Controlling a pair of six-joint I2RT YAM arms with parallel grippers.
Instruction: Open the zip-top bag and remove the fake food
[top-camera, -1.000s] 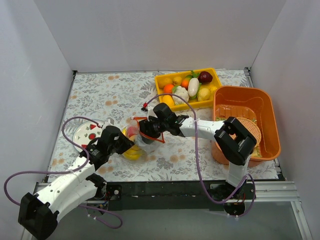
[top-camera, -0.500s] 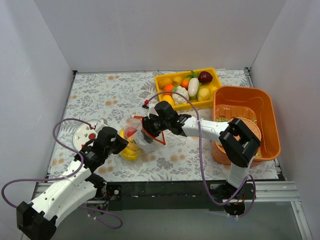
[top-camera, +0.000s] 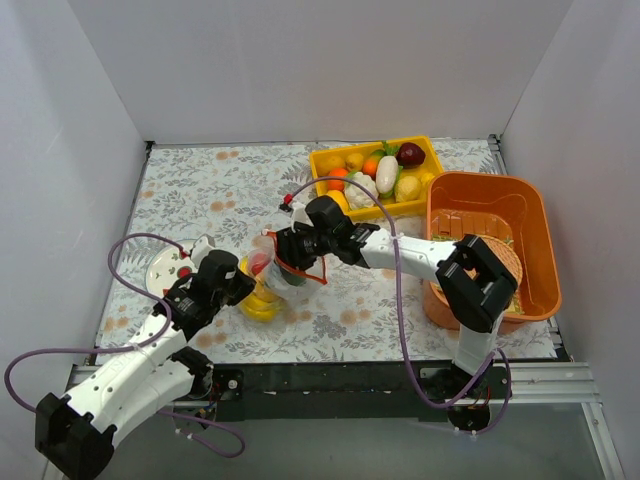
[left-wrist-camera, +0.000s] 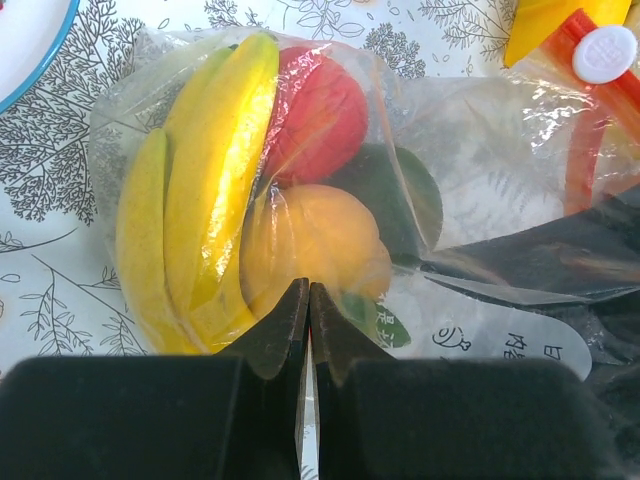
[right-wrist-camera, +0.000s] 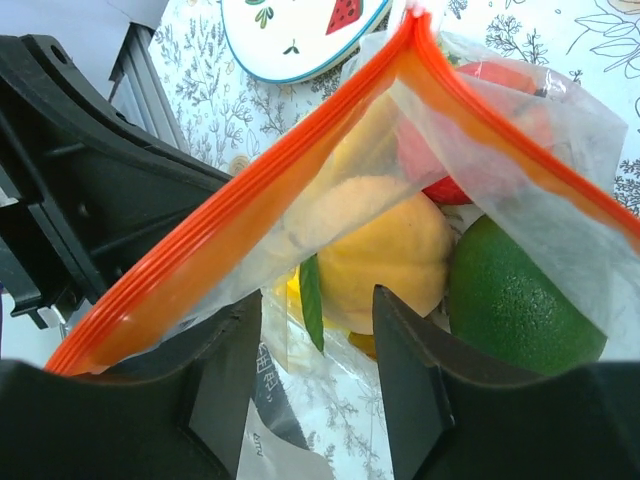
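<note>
Right end effector (right-wrist-camera: 318, 297) sits at the bag mouth with its jaws partly apart and nothing clearly clamped; the wrist view looks between the fingers straight into the zip-top bag (top-camera: 272, 282). Over the last second it has shifted slightly left toward the left arm, taking the red-orange zip strip (right-wrist-camera: 250, 190) with it. The strip now gapes in a wide V, so the mouth reads as open. Left end effector (left-wrist-camera: 307, 300) has hardly moved: closed tight, apparently pinching the film at the bag's closed end, anchoring it. The bag lies on the desk (top-camera: 200, 190) between the two arms, just right of the plate (top-camera: 162, 270). The fake food is all inside: banana bunch (left-wrist-camera: 215, 170), red fruit (left-wrist-camera: 320, 115), orange-yellow piece (left-wrist-camera: 310, 235), green piece (right-wrist-camera: 510, 290). Nothing has come out. Judgement: opening is essentially done, removal not started. Next would be reaching in or tipping, and the film may snag.
</note>
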